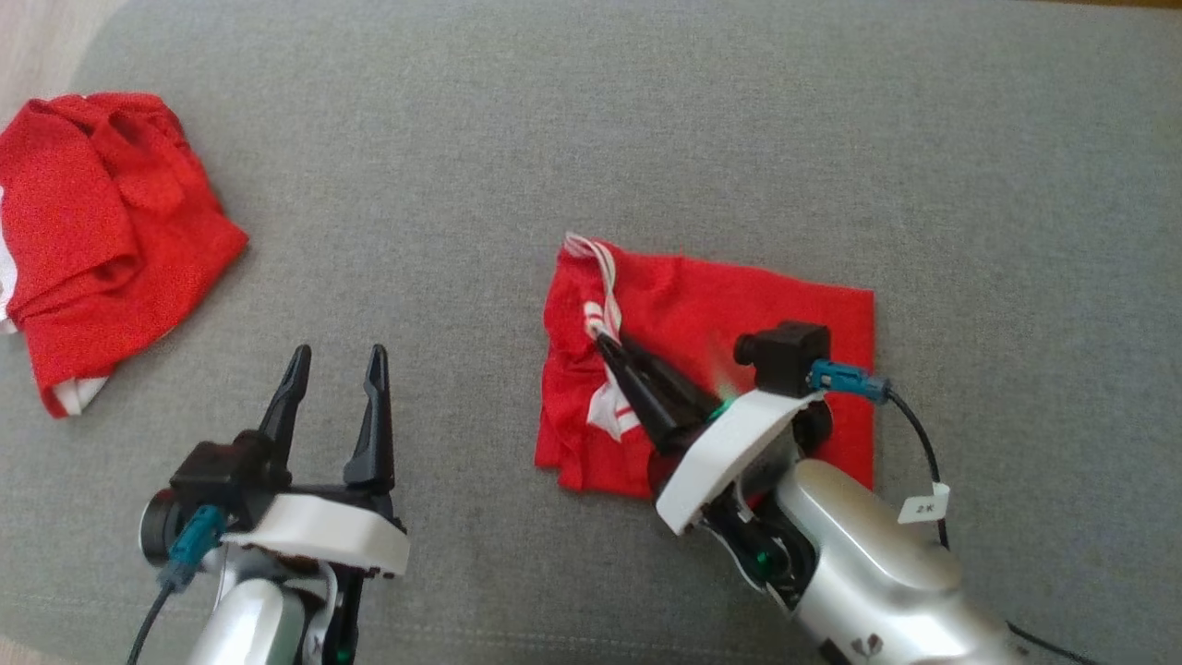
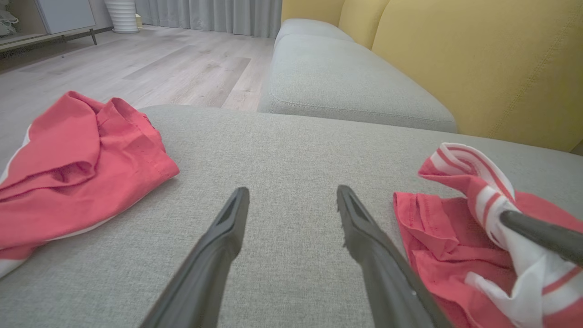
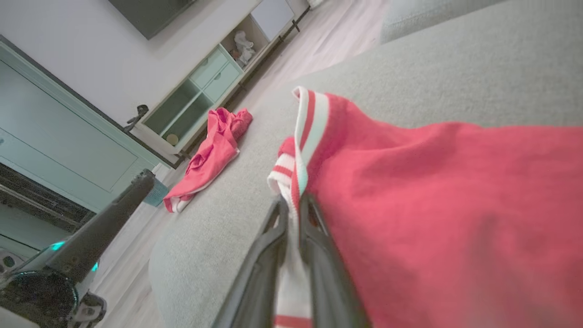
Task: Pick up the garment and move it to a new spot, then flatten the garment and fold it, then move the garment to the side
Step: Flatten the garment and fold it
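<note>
In the head view a grey cushion carries two red pieces. The garment lies right of centre, roughly flattened into a rectangle with its left edge rumpled, and a white striped band runs down that edge. The right gripper reaches in from the lower right with its two dark fingers pressed together, pinching the band near the garment's upper left part. A black cable with a small white tag trails from its wrist. The left gripper sits at the lower left, well apart from the garment, its fingers spread wide with nothing between them, over bare cushion. A second garment, crumpled, lies at the far left edge. In the left wrist view the left gripper shows its spread fingers over grey fabric, holding nothing. The second garment lies to the left, and the garment to the right, its band lifted into a small peak where a dark finger of the right gripper comes in from the right edge. Behind stand a yellow backrest, another grey cushion and a pale wood floor. In the right wrist view the right gripper is clamped on the band, white cloth showing between its fingers, with the garment spreading to the right. Farther off lie the second garment and a pale cabinet.
</note>
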{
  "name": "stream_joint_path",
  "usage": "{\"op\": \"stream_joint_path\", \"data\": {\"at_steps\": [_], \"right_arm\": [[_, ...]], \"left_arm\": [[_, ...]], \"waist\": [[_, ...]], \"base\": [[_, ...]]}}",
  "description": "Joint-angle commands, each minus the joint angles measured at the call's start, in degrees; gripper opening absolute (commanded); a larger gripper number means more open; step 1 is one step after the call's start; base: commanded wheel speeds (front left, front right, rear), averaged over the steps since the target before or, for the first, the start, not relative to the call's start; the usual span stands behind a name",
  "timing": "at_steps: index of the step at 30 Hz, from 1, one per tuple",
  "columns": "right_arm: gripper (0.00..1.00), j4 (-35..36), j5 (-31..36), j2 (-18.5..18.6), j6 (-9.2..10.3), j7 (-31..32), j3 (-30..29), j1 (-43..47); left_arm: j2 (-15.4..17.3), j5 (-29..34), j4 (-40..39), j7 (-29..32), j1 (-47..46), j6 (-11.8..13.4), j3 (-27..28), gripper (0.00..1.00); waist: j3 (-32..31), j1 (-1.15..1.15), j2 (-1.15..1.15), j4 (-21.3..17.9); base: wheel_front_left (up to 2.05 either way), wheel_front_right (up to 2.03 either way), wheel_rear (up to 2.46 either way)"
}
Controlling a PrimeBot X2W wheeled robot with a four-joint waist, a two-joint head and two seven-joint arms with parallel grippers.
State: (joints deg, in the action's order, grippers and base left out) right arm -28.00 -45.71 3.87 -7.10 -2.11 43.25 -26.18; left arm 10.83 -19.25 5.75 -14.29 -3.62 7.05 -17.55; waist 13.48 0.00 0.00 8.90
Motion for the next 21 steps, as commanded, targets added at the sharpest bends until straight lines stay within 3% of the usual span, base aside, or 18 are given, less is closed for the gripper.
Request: {"op": "stream_joint_path", "data": {"at_steps": [1, 8, 16, 21], "right_arm": [[1.0, 1.5, -0.4, -1.0, -0.39, -3.3, 1.7, -2.6], [1.0, 5.0, 2.3, -1.0, -0.39, -11.0, 0.6, -5.2], [1.0, 14.4, 21.0, 3.0, -0.39, -12.6, -17.8, 1.1], [1.0, 22.7, 31.4, 5.4, -0.39, -8.3, -29.7, 10.7]], "left_arm": [[0.4, 0.4, -1.5, -0.7, -2.3, 0.0, 2.5, 1.0], [0.2, 0.7, -1.7, -0.7, -2.0, -0.1, 3.6, 1.0], [0.0, 1.2, -2.3, -0.7, -0.8, 0.1, 4.6, 1.0], [0.5, 1.3, -2.8, -0.7, 0.0, 0.4, 5.1, 1.0]], "waist": [[0.3, 0.0, 0.0, -0.2], [0.0, 0.0, 0.0, -1.9], [-1.9, 0.0, 0.0, -4.3], [-3.3, 0.0, 0.0, -5.1]], "base": [[0.0, 0.0, 0.0], [0.0, 0.0, 0.0], [0.0, 0.0, 0.0], [0.0, 0.0, 0.0]]}}
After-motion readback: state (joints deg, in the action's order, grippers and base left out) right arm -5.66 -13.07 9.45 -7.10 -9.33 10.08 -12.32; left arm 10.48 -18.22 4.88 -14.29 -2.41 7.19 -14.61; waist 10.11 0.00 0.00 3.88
